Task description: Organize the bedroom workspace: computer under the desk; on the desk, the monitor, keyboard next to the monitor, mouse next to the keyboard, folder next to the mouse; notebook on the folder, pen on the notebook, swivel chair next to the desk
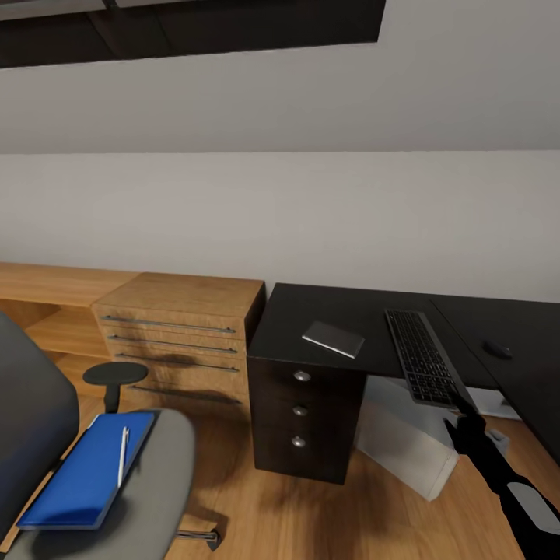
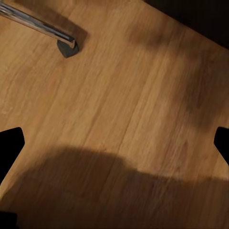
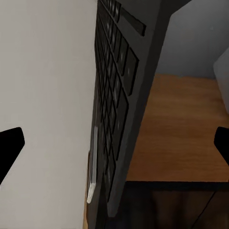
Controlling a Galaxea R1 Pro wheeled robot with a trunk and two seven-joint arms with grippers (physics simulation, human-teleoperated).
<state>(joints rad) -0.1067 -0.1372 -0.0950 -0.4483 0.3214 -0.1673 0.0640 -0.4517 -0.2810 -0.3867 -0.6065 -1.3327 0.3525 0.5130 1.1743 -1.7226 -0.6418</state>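
Left of the black table (image 1: pixel 342 311) stands the swivel chair (image 1: pixel 148 498), the blue folder (image 1: pixel 85 474) flat on its seat with the white pen (image 1: pixel 123 456) lying on top. A wooden drawer unit (image 1: pixel 179 334) sits against the table's left side. On the table's top lies the notebook (image 1: pixel 334 338); right of it the keyboard (image 1: pixel 421 356) overhangs the front edge, the right pincer (image 1: pixel 459 424) at its near end, grip unclear. Farther right lies the mouse (image 1: pixel 497 349). Below the table is the computer (image 1: pixel 408 447). The left pincer (image 2: pixel 114 143) is spread wide above the floor (image 2: pixel 119 95).
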